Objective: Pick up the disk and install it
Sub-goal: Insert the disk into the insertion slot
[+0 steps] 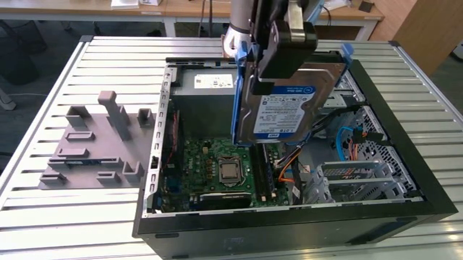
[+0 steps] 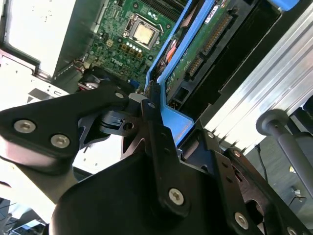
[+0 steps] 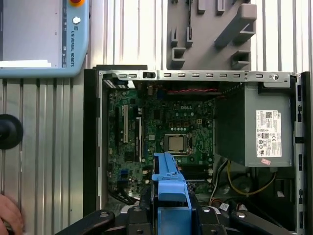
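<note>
We are holding the disk (image 1: 289, 108) in the air in the upper centre of the exterior view. It is hanging upright with its label facing the camera, above the open computer case (image 1: 405, 179) and not yet seated in anything. The gripper (image 1: 282, 65) is clamped on the disk's upper end. In the second wrist view its fingers (image 2: 155, 132) are pressing from both sides on the blue carrier (image 2: 168, 115) that frames the drive.

Below the disk we are seeing the motherboard (image 1: 210, 162), and toward the exterior view's right the grey drive cage (image 1: 358, 179) is lying inside the case. The power supply (image 1: 206, 89) is sitting behind the disk's left edge, and a grey fixture plate (image 1: 94, 146) is resting on the table well apart at the exterior view's left.

We are judging the disk to be stiff and dense, fairly heavy for its size, so hanging from one end it is likely pulling on the grip. Its metal faces look smooth and probably slippery. The green circuit board (image 2: 205, 49) on its underside is bare, so we are treating it as sensitive to knocks. The plastic carrier edge seems the sound place to hold, away from the board and connector.
</note>
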Motion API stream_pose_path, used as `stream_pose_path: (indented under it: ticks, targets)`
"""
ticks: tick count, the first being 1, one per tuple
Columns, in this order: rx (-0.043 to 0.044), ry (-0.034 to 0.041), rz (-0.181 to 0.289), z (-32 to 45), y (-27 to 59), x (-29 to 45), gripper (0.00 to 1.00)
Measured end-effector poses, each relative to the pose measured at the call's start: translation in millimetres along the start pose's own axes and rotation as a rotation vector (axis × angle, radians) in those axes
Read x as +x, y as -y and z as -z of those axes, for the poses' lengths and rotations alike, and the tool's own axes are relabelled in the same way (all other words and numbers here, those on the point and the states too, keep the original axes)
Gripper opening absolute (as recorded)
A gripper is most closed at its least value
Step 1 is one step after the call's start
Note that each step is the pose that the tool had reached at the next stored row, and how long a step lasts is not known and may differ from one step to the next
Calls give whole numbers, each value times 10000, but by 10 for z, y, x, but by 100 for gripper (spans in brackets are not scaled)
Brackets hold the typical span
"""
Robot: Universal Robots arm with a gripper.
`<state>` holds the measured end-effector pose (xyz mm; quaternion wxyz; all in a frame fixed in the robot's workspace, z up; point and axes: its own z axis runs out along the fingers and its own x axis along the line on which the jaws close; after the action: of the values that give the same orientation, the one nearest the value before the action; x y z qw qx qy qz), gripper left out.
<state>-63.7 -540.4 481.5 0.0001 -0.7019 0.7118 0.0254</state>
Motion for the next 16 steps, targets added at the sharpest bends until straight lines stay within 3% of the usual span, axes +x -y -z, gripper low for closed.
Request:
stream_pose_path:
  ticks: [12,16]
  targets:
    - [0,1,0,-14,270,115,37]
    - [0,3,0,-26,306,145,37]
